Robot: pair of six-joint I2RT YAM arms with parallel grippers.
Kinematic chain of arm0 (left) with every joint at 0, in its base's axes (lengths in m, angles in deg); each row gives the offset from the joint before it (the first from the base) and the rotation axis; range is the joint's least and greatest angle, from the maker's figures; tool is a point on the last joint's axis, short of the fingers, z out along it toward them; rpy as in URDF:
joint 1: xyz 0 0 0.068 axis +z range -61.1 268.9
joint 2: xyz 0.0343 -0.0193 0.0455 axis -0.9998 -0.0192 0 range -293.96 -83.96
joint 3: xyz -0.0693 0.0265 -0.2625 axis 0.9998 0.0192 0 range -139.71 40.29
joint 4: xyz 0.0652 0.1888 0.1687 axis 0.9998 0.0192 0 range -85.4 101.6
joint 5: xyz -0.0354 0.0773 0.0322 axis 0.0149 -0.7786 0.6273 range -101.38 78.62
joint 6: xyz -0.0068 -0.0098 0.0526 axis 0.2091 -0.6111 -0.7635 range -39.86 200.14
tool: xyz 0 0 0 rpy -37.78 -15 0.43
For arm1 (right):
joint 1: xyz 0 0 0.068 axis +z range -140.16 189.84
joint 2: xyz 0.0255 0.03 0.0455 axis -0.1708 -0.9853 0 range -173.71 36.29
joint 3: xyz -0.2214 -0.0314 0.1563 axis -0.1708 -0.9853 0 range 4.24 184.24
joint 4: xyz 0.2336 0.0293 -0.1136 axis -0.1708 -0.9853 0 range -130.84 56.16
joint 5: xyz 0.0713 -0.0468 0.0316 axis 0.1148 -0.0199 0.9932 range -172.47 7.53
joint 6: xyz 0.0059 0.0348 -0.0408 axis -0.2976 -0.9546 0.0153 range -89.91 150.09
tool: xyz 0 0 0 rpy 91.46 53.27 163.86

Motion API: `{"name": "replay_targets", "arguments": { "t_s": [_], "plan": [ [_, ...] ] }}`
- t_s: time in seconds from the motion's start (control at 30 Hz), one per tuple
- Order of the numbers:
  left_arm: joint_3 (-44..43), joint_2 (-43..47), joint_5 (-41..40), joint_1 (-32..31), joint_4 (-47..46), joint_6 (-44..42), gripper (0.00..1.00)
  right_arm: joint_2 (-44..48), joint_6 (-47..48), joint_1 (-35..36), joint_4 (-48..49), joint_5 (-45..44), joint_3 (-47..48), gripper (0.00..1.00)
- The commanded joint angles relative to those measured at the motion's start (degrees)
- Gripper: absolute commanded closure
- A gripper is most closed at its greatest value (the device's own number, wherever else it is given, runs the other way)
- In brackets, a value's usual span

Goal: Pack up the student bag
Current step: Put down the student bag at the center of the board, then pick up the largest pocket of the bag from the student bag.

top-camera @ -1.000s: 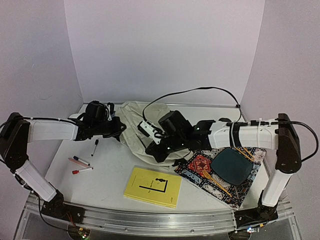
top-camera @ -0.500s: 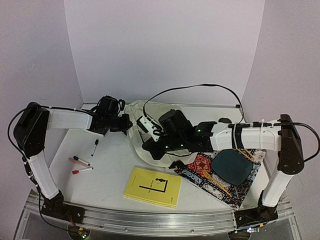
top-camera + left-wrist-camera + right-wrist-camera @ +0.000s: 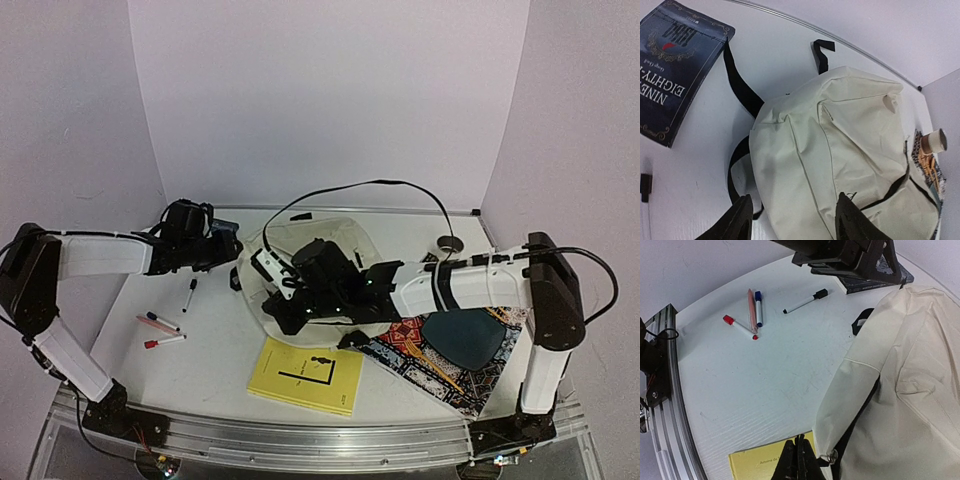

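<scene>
The student bag (image 3: 335,238) is a cream fabric backpack lying flat at the table's middle back, with black straps (image 3: 741,87) trailing to its left. My left gripper (image 3: 795,221) hovers open over the bag's left end (image 3: 840,145), with only fabric below its spread fingers. My right gripper (image 3: 799,460) is shut at the bag's near corner (image 3: 850,405), over the top edge of a yellow book (image 3: 757,464). The metal zip pull (image 3: 831,456) sits right beside the fingertips; whether they pinch its black tab I cannot tell.
A dark blue book (image 3: 677,65) lies left of the bag. Red, blue and black markers (image 3: 756,310) lie scattered at the left. The yellow book (image 3: 305,373) is at the front. A patterned placemat (image 3: 410,345) with a dark plate (image 3: 462,335) lies right; a small roll (image 3: 933,141) stands behind it.
My left gripper has opened, let go of the bag and drawn back left. My right arm has moved left and nearer; the bag now lies flatter.
</scene>
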Motion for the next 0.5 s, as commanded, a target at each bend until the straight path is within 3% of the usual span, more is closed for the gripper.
{"name": "replay_targets", "arguments": {
  "t_s": [0.0,0.23,0.47],
  "plan": [
    [5.07,7.06,3.34,-0.34,-2.55,4.95,0.37,-1.84,-0.91,0.24,4.34,-0.16,4.37,1.00],
    [12.50,10.55,11.29,-4.21,-5.12,12.51,0.32,-3.41,-1.00,0.25,5.95,0.12,4.64,1.00],
    [15.76,10.79,11.12,-6.87,-8.01,17.63,0.29,-2.98,-1.10,0.26,7.43,0.64,2.22,1.00]
  ]
}}
